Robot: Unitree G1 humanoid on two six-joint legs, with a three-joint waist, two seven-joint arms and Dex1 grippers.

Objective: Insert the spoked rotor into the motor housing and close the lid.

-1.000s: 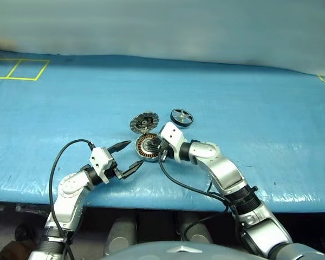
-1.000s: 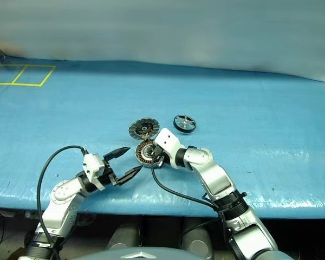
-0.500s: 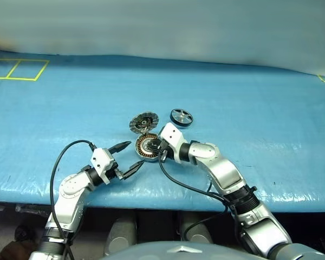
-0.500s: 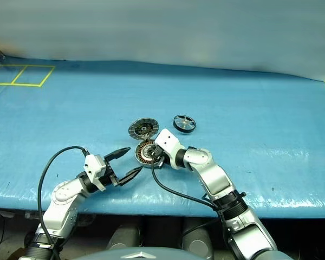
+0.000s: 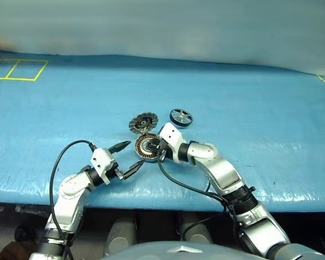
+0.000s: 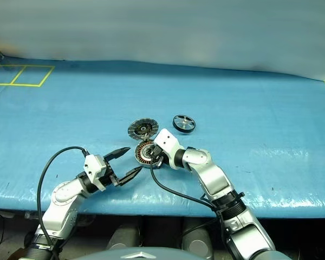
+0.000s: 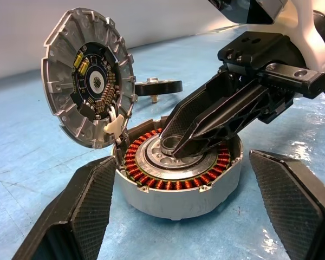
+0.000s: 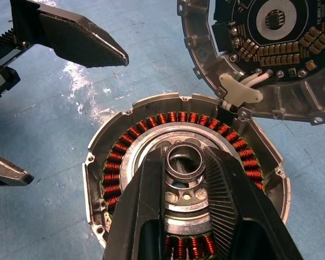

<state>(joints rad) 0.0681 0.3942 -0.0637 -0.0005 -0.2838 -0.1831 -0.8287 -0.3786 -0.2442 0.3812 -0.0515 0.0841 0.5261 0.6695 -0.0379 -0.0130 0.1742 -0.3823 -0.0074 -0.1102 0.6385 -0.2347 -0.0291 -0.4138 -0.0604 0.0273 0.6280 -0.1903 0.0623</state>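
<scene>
Your right tool (image 7: 187, 142) reaches down over the motor housing (image 7: 179, 176), tips nearly together around its centre hub | your left tool (image 5: 128, 156) level just beside it, spread wide, empty

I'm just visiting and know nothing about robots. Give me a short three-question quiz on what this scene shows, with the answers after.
1. True or false: the lid is shut over the motor housing.
2. Where is the spoked rotor? A) inside the housing B) on the blue table, beyond the housing C) in the left gripper
3. Which gripper has its fingertips at the housing's silver centre hub?

Key:
1. False; it stands open, ribbed inner face and circuit board showing.
2. B
3. The right gripper; the left one is open, its fingers pointing towards the housing, apart from it.
</scene>
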